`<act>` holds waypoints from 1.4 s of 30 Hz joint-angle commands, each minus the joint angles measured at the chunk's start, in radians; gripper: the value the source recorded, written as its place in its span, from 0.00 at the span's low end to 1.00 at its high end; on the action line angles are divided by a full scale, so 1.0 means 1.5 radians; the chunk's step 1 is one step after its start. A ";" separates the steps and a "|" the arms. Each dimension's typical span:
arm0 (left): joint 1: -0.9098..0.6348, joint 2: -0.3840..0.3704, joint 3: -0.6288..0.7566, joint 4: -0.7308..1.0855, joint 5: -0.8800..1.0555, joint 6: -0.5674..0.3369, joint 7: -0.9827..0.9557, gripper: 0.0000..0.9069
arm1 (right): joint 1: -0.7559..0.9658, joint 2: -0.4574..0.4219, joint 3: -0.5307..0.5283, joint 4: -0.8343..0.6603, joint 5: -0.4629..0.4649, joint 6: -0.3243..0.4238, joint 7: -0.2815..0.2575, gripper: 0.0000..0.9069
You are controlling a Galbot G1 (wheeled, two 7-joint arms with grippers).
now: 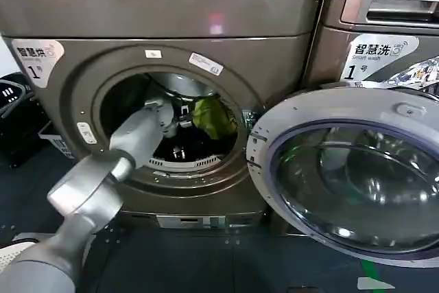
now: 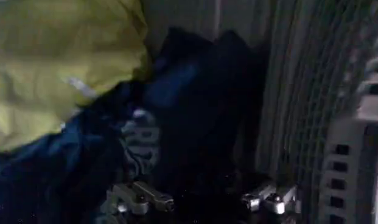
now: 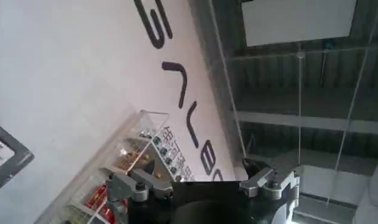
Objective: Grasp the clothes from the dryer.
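The dryer (image 1: 171, 53) stands with its round opening facing me. My left arm reaches into the drum, and my left gripper (image 1: 180, 117) is beside a yellow-green garment (image 1: 213, 119). In the left wrist view the yellow-green garment (image 2: 61, 67) lies over dark blue clothes (image 2: 176, 115). My left gripper (image 2: 207, 199) is open just short of the dark clothes, with nothing pinched between its fingers (image 2: 143, 198). My right gripper (image 3: 204, 185) is open and empty, pointed up at a wall with lettering and a ceiling.
The dryer's glass door (image 1: 350, 176) hangs open to the right of the opening. The perforated drum wall (image 2: 298, 91) and a pale baffle (image 2: 353, 152) sit close beside my left gripper. A dark basket (image 1: 14, 104) stands at the far left.
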 commanded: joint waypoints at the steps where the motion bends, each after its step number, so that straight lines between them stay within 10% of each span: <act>1: 0.002 0.002 0.005 0.016 0.017 0.022 -0.014 1.00 | 0.001 0.001 -0.003 0.001 -0.001 0.000 -0.001 1.00; 11: -0.008 0.008 0.004 0.027 0.031 0.036 -0.032 1.00 | 0.005 0.003 -0.012 0.006 -0.002 0.001 -0.003 1.00; 12: -0.008 0.008 0.004 0.027 0.031 0.035 -0.030 0.80 | 0.006 0.003 -0.012 0.006 -0.002 0.001 -0.003 1.00; 19: -0.006 0.005 0.004 0.029 0.030 0.037 -0.029 0.34 | 0.005 0.005 -0.009 0.002 -0.002 0.002 -0.005 1.00; 30: -0.006 0.007 0.004 0.029 0.028 0.036 -0.023 0.01 | 0.007 0.007 -0.011 0.003 -0.003 0.002 -0.005 1.00; 42: 0.008 0.006 -0.050 -0.018 -0.054 0.045 -0.101 0.00 | 0.012 0.012 -0.017 0.008 -0.003 0.003 -0.006 1.00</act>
